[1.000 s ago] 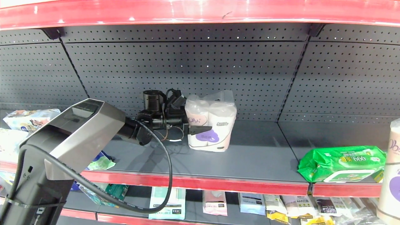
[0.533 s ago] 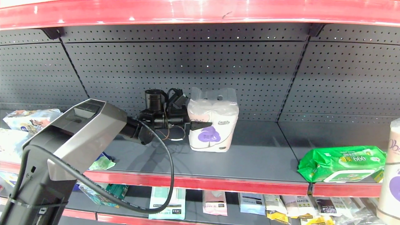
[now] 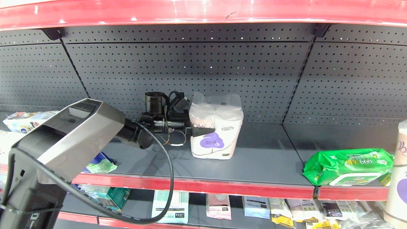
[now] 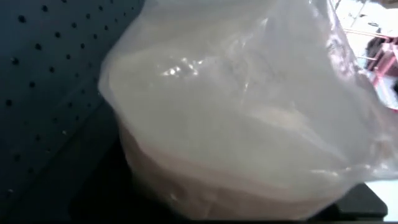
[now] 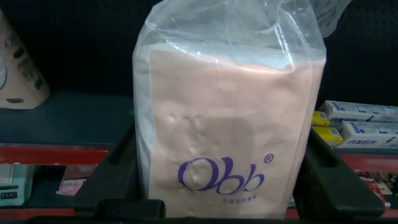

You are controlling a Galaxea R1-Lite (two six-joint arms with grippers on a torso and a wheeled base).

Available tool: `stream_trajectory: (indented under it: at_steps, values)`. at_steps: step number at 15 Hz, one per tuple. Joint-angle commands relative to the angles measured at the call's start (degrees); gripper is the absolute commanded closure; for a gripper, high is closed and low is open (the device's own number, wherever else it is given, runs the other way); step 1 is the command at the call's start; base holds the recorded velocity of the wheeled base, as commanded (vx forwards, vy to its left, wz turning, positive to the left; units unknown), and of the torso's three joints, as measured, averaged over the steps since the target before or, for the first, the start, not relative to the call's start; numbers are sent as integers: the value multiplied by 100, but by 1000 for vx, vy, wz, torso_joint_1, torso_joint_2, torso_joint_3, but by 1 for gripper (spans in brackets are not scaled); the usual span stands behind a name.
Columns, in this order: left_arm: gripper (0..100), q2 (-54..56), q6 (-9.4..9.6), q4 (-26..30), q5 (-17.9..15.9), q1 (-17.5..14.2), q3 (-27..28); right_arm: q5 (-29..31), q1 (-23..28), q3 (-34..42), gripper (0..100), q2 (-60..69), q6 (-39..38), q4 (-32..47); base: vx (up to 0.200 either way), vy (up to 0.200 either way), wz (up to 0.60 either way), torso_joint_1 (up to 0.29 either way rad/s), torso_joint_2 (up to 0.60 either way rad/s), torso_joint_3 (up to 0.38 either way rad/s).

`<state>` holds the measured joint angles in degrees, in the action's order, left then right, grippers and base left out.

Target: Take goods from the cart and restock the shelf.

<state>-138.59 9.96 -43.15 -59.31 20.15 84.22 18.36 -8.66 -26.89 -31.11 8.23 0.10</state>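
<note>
A pack of white toilet rolls (image 3: 217, 127) in clear plastic, with a purple label, stands upright on the grey shelf board (image 3: 260, 162) near the pegboard back. My left gripper (image 3: 206, 127) reaches in from the left and is shut on it, one black finger (image 3: 203, 131) lying across its front. The left wrist view shows this pack's wrap (image 4: 249, 112) very close. My right gripper (image 5: 227, 186) is shut on a second toilet roll pack (image 5: 230, 118), with black fingers (image 5: 118, 168) on either side. That second pack (image 3: 397, 171) is at the far right of the head view.
A green wipes pack (image 3: 348, 165) lies on the shelf at the right. Colourful packets (image 3: 28, 119) sit at the left end. The red shelf lip (image 3: 197, 184) runs along the front, with several goods (image 3: 219, 206) on the shelf below. Bare board lies between rolls and wipes.
My left gripper closed on the toilet roll pack standing on the shelf board. My left arm shifted slightly left. The right pack stayed put.
</note>
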Motion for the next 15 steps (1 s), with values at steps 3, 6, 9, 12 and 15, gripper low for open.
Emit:
stream_trajectory:
  at_steps: [3,6,9,12,15]
  values:
    - [100,562,24,-272,-37,-161,-794,1,-5,-18,100,-27,3,-10,0,0,0,0,0,0]
    - [100,781,24,-905,-116,-249,-1611,1,-5,-35,100,-53,3,-10,0,0,0,0,0,0]
    - [100,799,24,-1433,-116,-284,-2156,-8,-5,-71,100,-88,3,-10,0,0,0,0,0,0]
    - [100,852,15,-1784,-151,-301,-2587,-8,-5,-88,100,-115,3,-10,0,0,0,0,0,0]
    - [100,931,-3,-1925,-248,-354,-2815,-8,-5,-88,100,-115,3,-10,0,0,0,0,0,0]
